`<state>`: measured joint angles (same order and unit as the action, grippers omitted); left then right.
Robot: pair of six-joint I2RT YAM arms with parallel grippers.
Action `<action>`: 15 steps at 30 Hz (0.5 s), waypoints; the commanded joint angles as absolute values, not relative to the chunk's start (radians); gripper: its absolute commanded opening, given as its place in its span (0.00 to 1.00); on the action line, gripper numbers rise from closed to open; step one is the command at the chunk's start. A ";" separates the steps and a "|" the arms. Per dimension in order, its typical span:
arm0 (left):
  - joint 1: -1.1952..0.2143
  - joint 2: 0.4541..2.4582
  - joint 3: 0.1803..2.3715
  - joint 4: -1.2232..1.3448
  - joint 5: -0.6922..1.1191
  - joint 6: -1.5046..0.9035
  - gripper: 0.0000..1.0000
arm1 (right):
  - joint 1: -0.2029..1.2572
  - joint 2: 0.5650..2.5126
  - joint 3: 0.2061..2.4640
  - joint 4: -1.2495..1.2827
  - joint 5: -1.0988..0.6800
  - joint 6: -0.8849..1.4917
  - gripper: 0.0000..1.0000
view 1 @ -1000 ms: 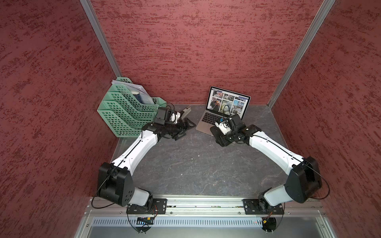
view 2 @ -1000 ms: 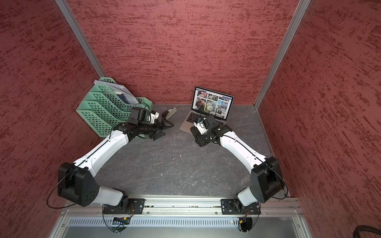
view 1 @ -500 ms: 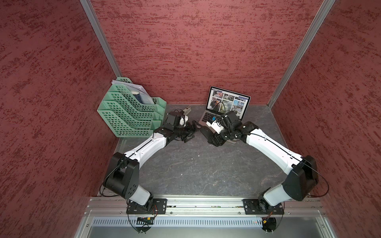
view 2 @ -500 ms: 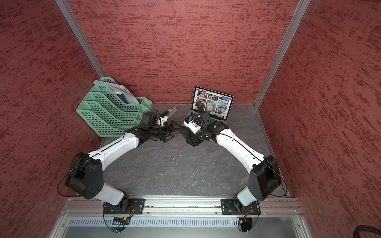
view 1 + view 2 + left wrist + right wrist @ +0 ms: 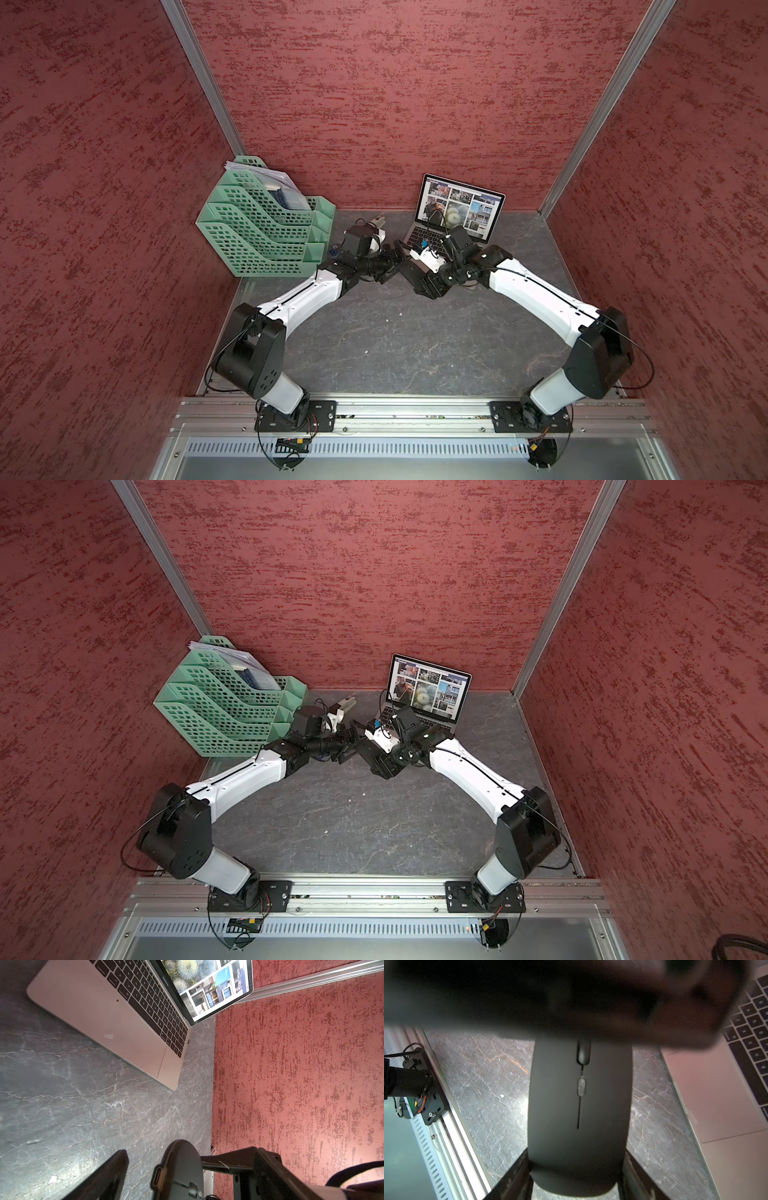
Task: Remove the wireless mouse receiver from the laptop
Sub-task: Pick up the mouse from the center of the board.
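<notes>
The silver-grey laptop (image 5: 457, 208) (image 5: 428, 688) stands open at the back, also seen in the left wrist view (image 5: 104, 1012) and the right wrist view (image 5: 716, 1095). A tiny dark stub, the wireless mouse receiver (image 5: 188, 1041), sticks out of its side edge near the hinge. My right gripper (image 5: 576, 1167) (image 5: 411, 266) is shut on the rear of a black oval mouse (image 5: 579, 1105), held above the table in front of the laptop. My left gripper (image 5: 176, 1159) (image 5: 392, 259) is open, with the mouse's front end (image 5: 180, 1167) between its fingers. A gap shows beside one finger (image 5: 112, 1172).
A green tiered paper rack (image 5: 262, 228) stands at the back left. A small grey-white object (image 5: 376, 218) lies between the rack and the laptop. Red walls close in three sides, and a metal rail (image 5: 395, 409) runs along the front edge.
Both arms have swung toward each other. My right gripper carried the mouse leftward along the laptop's front. My left gripper came from beside the rack to the mouse's front end.
</notes>
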<state>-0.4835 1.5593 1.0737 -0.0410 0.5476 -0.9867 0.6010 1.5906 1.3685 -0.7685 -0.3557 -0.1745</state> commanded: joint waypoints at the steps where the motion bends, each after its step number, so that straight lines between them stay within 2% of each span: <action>1: -0.492 1.571 1.058 0.009 0.543 -1.007 0.92 | 0.609 1.604 1.409 -0.748 -0.362 -0.187 0.61; 7: -0.494 1.565 1.063 -0.006 0.547 -1.002 0.78 | 0.609 1.618 1.417 -0.733 -0.355 -0.184 0.61; 9: -0.494 1.566 1.061 -0.012 0.548 -1.000 0.69 | 0.609 1.620 1.420 -0.730 -0.354 -0.183 0.61; 12: -0.495 1.569 1.057 -0.009 0.555 -1.007 0.61 | 0.609 1.624 1.422 -0.730 -0.352 -0.185 0.61; 15: -0.500 1.573 1.051 -0.005 0.561 -1.012 0.60 | 0.608 1.627 1.422 -0.726 -0.349 -0.187 0.61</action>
